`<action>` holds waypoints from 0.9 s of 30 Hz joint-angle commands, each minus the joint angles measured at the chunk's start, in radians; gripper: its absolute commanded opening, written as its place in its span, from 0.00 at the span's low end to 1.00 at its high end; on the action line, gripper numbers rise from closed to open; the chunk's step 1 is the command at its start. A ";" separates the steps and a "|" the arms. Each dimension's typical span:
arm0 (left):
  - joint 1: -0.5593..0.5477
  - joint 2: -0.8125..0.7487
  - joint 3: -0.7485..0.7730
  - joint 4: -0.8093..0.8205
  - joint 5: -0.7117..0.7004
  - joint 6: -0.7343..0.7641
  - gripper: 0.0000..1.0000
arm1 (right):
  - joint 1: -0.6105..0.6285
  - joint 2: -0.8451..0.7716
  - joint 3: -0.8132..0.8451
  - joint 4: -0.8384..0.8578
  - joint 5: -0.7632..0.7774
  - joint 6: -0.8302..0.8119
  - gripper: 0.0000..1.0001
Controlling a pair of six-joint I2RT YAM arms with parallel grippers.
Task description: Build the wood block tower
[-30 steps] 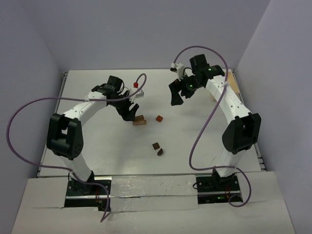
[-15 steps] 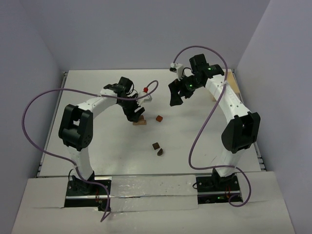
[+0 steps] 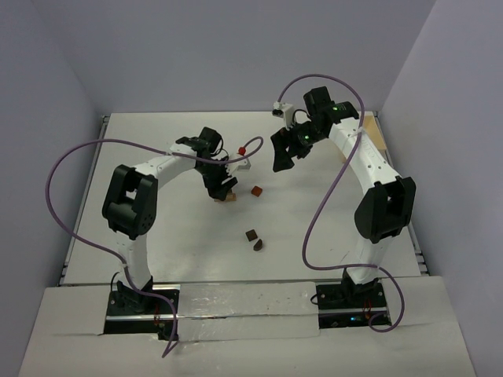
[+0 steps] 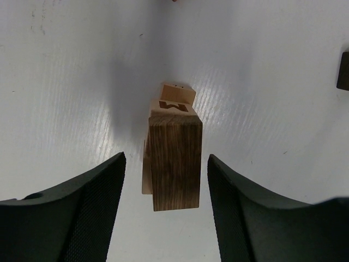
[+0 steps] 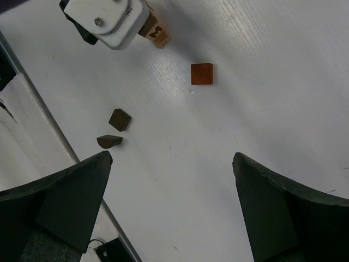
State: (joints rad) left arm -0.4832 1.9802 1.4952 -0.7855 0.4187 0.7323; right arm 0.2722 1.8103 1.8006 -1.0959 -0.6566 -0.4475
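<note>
On the bench, centre-left: the wood block tower (image 3: 227,196) sits as a small stack on the white bench (image 3: 157,157), directly beneath the left arm's wrist.
Tower make-up: in the left wrist view a dark brown block (image 4: 175,164) covers a light tan piece (image 4: 173,101). Tan shows along the block's left edge and beyond its far end, where a burnt-in letter M is visible.
Left fingers (image 4: 87,213): partly spread, one on each side of the dark brown block. A strip of bench shows on each side, thinner on the right. Nothing is gripped.
Right fingers (image 5: 60,202): spread wide and empty, held high over the bench to the right of the tower and well apart from it.
Loose pieces, near tower: one red-brown square block (image 3: 257,191) lies flat just to the right of the tower, not touching it.
Loose pieces, nearer the arm bases: a dark squarish piece (image 5: 119,119) and a dark rounded piece (image 5: 109,141) lie just beside each other, not touching, well apart from the tower.
Obstruction: in the right wrist view the white camera housing (image 5: 109,19) on the left wrist hides most of the tower. Only the M end shows.
</note>
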 commanded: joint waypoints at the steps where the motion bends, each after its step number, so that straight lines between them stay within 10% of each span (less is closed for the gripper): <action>1: -0.010 0.018 0.056 -0.013 -0.011 0.034 0.66 | -0.005 0.005 0.048 -0.023 -0.031 -0.017 1.00; 27: -0.031 0.011 0.054 -0.047 -0.008 0.118 0.58 | -0.005 0.026 0.057 -0.055 -0.063 -0.036 1.00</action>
State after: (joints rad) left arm -0.5022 2.0079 1.5192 -0.8126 0.3882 0.8054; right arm 0.2722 1.8281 1.8023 -1.1289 -0.6935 -0.4682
